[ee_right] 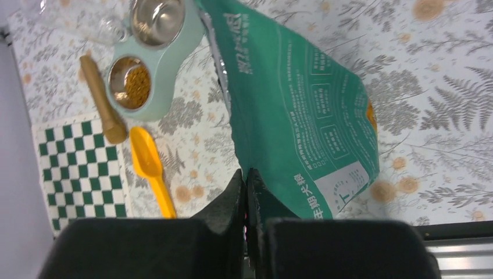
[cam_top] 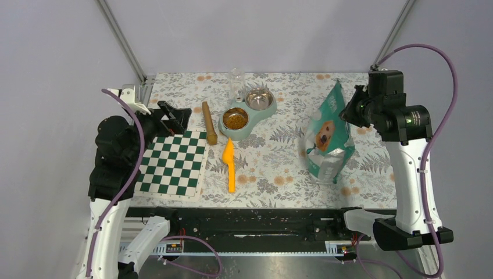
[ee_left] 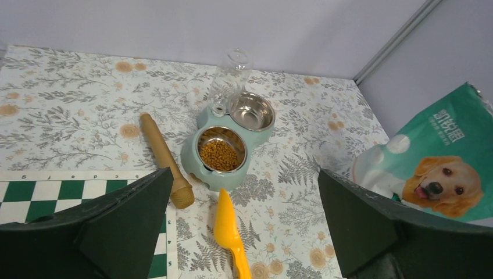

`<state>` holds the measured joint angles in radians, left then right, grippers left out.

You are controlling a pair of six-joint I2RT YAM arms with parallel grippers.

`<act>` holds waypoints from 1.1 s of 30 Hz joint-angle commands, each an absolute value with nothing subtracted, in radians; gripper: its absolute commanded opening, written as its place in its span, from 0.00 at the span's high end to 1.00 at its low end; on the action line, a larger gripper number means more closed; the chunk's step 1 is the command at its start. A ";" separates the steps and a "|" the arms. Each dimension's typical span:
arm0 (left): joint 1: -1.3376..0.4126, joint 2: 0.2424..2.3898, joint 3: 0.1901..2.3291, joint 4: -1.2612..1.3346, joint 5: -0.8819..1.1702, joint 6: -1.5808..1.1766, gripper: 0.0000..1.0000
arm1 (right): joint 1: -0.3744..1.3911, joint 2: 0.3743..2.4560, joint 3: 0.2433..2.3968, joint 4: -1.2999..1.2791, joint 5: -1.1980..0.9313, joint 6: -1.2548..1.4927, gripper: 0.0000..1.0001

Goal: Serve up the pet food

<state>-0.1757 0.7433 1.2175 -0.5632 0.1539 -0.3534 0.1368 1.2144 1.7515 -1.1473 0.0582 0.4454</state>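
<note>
The pet food (cam_top: pixel 235 120) (ee_left: pixel 219 155) (ee_right: pixel 136 87) is a heap of small brown pellets in the near steel bowl of a pale green double feeder (cam_top: pixel 260 116). An orange scoop (cam_top: pixel 230 165) (ee_left: pixel 229 232) lies empty on the mat in front of that bowl. A teal bag with a golden dog (cam_top: pixel 328 136) (ee_right: pixel 296 104) stands at the right. My right gripper (ee_right: pixel 245 173) (cam_top: pixel 349 110) is shut, its tips pinched on the bag's upper edge. My left gripper (ee_left: pixel 244 174) (cam_top: pixel 174 119) hangs wide open over the chessboard, holding nothing.
A wooden roller (cam_top: pixel 209 123) lies left of the feeder, beside a green-and-white chessboard (cam_top: pixel 174 165). A clear bottle (cam_top: pixel 236 81) stands at the back of the feeder by the second, bare steel bowl (cam_top: pixel 259 99). The flowered mat (cam_top: pixel 279 168) covers the table.
</note>
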 commanded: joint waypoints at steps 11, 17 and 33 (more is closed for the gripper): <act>-0.178 0.749 1.199 -0.502 0.333 -0.432 0.01 | 0.297 1.171 1.937 -0.834 -0.011 0.677 1.00; -0.179 0.754 1.166 -0.494 0.366 -0.473 0.02 | 0.329 1.166 1.911 -0.717 -0.037 0.775 1.00; -0.210 0.807 1.087 -0.408 0.443 -0.532 0.02 | 0.379 0.959 1.468 -0.644 0.127 0.475 0.01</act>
<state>-0.2031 0.8001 1.0794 -0.4820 0.4072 -0.5259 0.3733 1.0405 1.4868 -0.7780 0.0299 0.5739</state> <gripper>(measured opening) 0.981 0.993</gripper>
